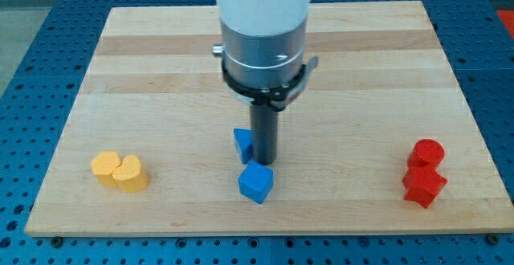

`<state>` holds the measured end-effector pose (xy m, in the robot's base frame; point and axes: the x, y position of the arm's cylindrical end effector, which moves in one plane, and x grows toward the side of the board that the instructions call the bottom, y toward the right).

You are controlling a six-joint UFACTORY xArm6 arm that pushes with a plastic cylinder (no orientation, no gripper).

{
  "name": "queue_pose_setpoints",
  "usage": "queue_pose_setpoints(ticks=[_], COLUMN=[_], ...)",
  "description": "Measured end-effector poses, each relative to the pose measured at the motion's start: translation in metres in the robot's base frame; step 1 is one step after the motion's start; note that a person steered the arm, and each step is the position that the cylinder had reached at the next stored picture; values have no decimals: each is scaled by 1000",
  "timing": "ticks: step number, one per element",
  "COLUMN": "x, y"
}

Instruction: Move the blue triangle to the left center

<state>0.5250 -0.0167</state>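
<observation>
The blue triangle [242, 144] lies on the wooden board [161, 72] just below the view's centre, partly hidden behind my rod. My tip [263, 162] rests on the board touching the triangle's right side. A blue cube [255, 182] sits just below my tip, slightly to its left. The arm's white and grey body hangs over the board's top centre.
A yellow hexagon-like block [105, 166] and a yellow heart-shaped block [129, 173] sit together at the lower left. A red cylinder [427, 152] and a red star-like block [422, 185] sit together at the lower right, near the board's edge.
</observation>
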Motion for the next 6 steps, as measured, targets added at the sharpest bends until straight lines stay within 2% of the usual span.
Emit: queue_pose_setpoints(ticks=[3,6], x=[-54,-88], y=[-75,-150])
